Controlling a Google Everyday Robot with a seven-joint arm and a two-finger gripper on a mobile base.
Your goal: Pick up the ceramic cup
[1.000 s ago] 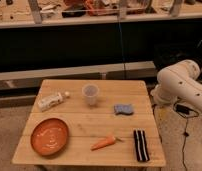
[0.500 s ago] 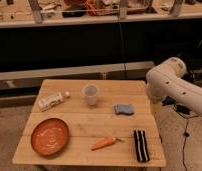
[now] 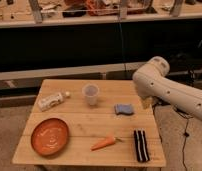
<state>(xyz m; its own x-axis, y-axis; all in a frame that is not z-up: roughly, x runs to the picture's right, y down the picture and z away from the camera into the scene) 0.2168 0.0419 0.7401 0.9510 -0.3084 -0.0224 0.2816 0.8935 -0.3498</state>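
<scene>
Well, the ceramic cup [image 3: 90,94] stands upright toward the back middle of the wooden table [image 3: 84,125], between a white bottle [image 3: 50,101] lying on its side and a blue sponge [image 3: 124,108], touching neither. Only my white arm [image 3: 169,92] shows, over the table's right edge. My gripper is out of view, so I cannot tell its state.

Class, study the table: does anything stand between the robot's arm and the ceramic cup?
Nothing visible does. The ceramic cup stands alone at the back middle of the table. The arm hangs over the right edge, its gripper hidden. The blue sponge lies flat, just off that path.
</scene>
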